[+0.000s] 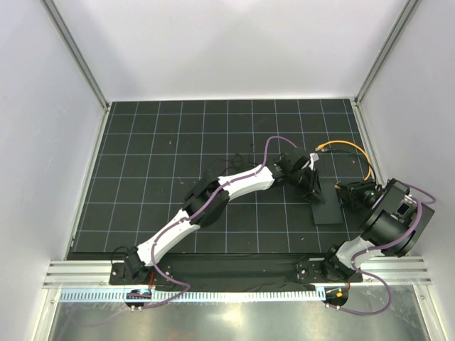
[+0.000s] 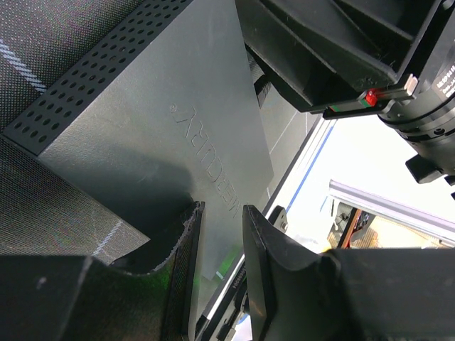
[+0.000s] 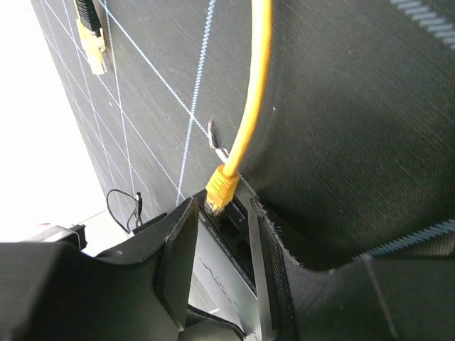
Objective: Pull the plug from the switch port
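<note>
Extraction was pending: the yellow plug (image 3: 222, 188) sat in the switch port (image 3: 213, 207), at the surface's (image 1: 178, 142) right. The right gripper (image 3: 220, 220) bracketed it, part-open, unclamped; the left gripper (image 2: 222, 209), narrowly parted and empty, overlay the switch (image 2: 163, 121).

Robot lab test cell. White panel walls (image 1: 227, 42) at 9, 12 and 3 o'clock, framed in aluminium extrusions (image 1: 77, 53). Black gridded mat (image 1: 163, 142) as worktop. Two arms (image 1: 213, 197) bolted on at 6 o'clock by a slotted aluminium rail (image 1: 78, 273).
</note>
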Controlling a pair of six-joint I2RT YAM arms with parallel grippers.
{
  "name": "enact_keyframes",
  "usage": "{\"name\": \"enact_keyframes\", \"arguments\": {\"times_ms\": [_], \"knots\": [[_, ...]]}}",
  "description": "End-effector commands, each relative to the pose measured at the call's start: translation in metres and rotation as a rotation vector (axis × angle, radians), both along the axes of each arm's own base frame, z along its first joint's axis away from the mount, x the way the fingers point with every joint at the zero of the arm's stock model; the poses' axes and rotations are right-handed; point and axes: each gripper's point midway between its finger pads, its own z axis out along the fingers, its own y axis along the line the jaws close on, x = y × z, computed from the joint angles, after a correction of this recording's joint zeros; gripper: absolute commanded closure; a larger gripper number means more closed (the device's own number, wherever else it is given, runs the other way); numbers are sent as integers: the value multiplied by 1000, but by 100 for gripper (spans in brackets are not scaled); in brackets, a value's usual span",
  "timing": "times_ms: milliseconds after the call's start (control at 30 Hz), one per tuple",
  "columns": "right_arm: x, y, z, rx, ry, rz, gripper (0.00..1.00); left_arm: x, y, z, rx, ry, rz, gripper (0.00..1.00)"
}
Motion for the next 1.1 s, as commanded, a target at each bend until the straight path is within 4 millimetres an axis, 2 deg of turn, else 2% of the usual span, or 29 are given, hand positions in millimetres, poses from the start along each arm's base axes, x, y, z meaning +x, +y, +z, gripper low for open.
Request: {"name": "enact_keyframes", "arguments": {"times_ms": [0, 333, 567, 1067], "knots": [[-5, -10, -22, -47, 78, -50, 57, -5, 20, -56, 158, 43, 21, 67], [-9, 0, -31, -48, 104, 5, 58, -6, 20, -56, 156, 49, 14, 67], [-14, 8, -34, -43, 106, 46, 63, -8, 21, -57, 157, 51, 7, 67], [-10, 5, -34, -91, 120, 58, 65, -9, 21, -61, 164, 68, 13, 67]]}}
